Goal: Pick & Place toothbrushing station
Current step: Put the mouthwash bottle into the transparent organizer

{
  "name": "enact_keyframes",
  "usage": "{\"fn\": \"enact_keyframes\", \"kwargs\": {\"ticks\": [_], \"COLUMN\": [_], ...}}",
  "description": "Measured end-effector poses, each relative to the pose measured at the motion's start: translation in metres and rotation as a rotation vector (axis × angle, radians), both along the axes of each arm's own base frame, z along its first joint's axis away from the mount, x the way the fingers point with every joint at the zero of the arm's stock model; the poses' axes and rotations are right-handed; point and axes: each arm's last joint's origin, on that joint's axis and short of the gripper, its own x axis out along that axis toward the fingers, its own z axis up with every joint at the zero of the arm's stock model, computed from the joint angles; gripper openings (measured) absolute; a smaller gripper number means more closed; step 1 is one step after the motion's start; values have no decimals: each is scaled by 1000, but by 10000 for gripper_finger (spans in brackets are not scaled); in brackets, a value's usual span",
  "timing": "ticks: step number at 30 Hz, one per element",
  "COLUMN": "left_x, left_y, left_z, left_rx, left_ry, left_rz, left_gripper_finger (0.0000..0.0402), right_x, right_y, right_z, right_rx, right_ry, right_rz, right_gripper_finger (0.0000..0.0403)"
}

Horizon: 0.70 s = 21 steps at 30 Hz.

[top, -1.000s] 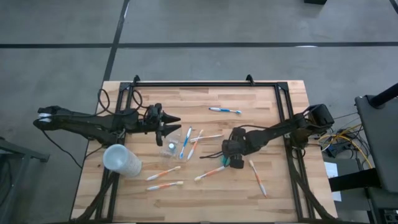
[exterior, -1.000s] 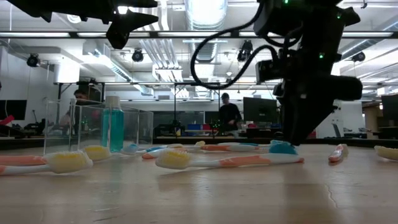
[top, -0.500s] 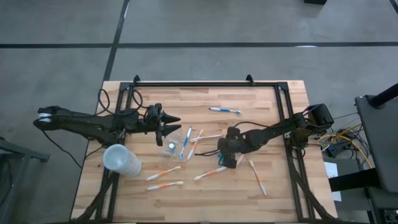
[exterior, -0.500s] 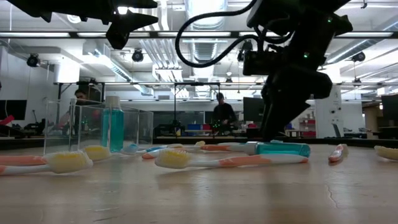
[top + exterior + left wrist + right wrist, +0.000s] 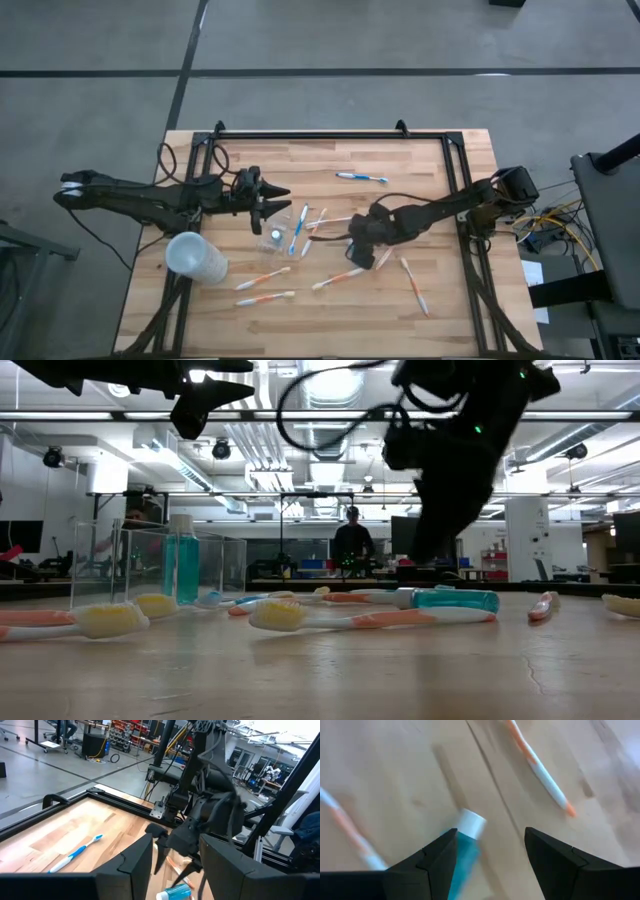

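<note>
The teal toothpaste tube (image 5: pixel 455 600) lies flat on the table, white cap (image 5: pixel 470 822) at one end. My right gripper (image 5: pixel 490 832) hangs open just above it (image 5: pixel 428 545), slanting down, one finger on either side and clear of it. The clear tumbler (image 5: pixel 275 235) stands left of centre with a teal upright thing (image 5: pixel 182 560) in it. My left gripper (image 5: pixel 175 852) is open and level, raised beside the tumbler (image 5: pixel 275 195). Several toothbrushes lie flat: a blue one (image 5: pixel 362 178) at the far side, others (image 5: pixel 300 232) by the tumbler and orange ones (image 5: pixel 263 280) nearer.
A frosted whitish cup (image 5: pixel 195 257) stands upright near the table's left edge. An orange toothbrush (image 5: pixel 415 285) lies right of the right gripper. A black frame (image 5: pixel 330 137) borders the wooden top. Bare wood shows at the far left and far right.
My right gripper has risen and moved toward the table's left while rolling at the wrist. The toothpaste tube, which was under its fingers, has turned and slid a little leftward and now lies flat, clear of the fingers.
</note>
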Motion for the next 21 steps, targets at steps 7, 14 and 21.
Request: {"fn": "enact_keyframes", "kwargs": {"ticks": [7, 14, 21], "left_x": [0, 0, 0], "left_y": [0, 0, 0], "left_z": [0, 0, -1], "left_rx": [-3, -32, -32], "left_ry": [0, -3, 5], "left_rz": [9, 10, 11], "left_gripper_finger": [168, 168, 168], "right_x": [14, 7, 0], "right_y": [2, 3, 19], "right_z": [23, 39, 32], "right_rx": [41, 148, 315], "right_ry": [-69, 89, 147], "right_rz": [-48, -140, -202], "right_gripper_finger": [224, 224, 224]}}
